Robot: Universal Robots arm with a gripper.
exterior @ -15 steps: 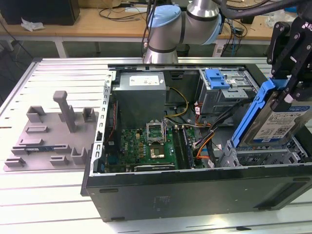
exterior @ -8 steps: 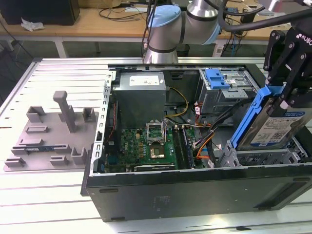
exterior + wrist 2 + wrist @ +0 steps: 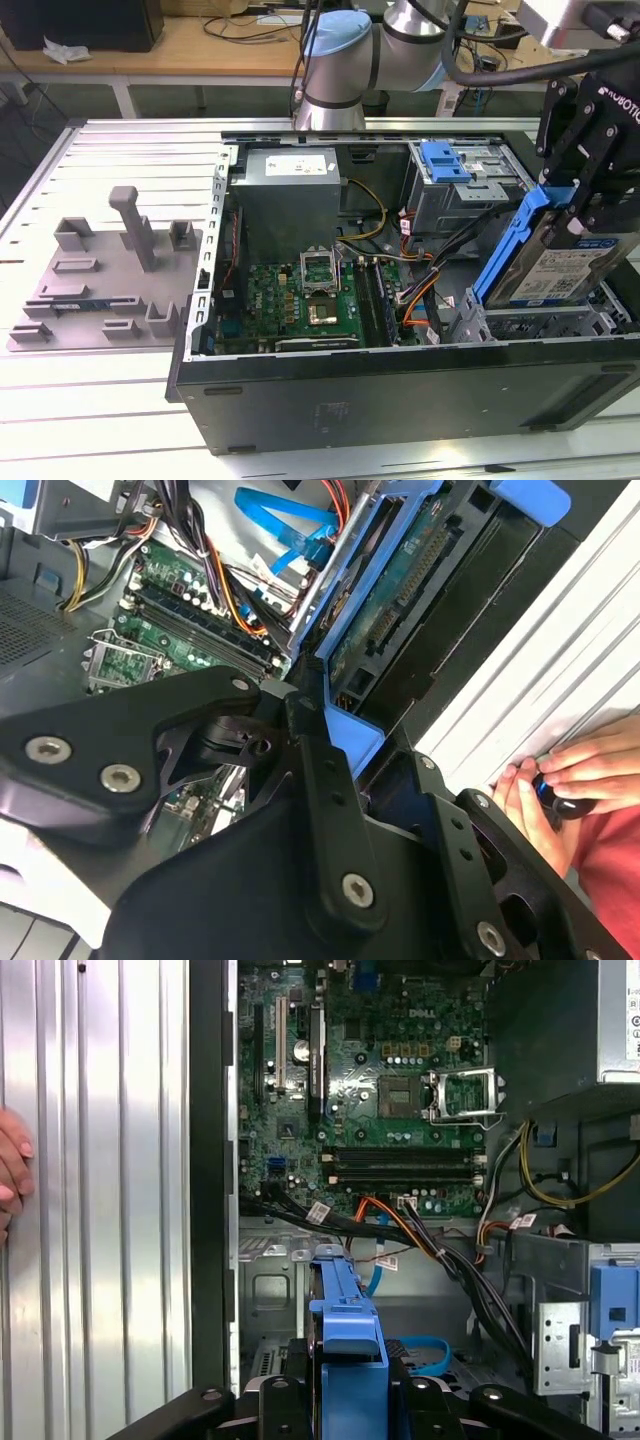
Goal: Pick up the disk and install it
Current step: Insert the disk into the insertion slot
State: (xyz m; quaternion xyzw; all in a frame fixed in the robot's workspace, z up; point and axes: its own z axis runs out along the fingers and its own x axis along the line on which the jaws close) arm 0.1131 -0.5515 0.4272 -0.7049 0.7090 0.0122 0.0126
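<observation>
End effector (image 3: 585,212) closed on the disk (image 3: 565,268), fingers clamping the blue carrier at its upper end; firm hold as far as both wrist views show. Disk hangs tilted, label side facing the exterior camera, low end dipping toward the metal drive cage (image 3: 530,325) at the exterior view's right end of the open computer case (image 3: 400,400), not seated. Judgement: pick-up done, install step in hand; seating calls for squaring the carrier with the cage rails and keeping clear of the nearby cables (image 3: 425,285). Beyond: motherboard (image 3: 300,295), then power supply (image 3: 288,195). A person's hand (image 3: 560,780) rests on the surface (image 3: 100,400) beside the case.
</observation>
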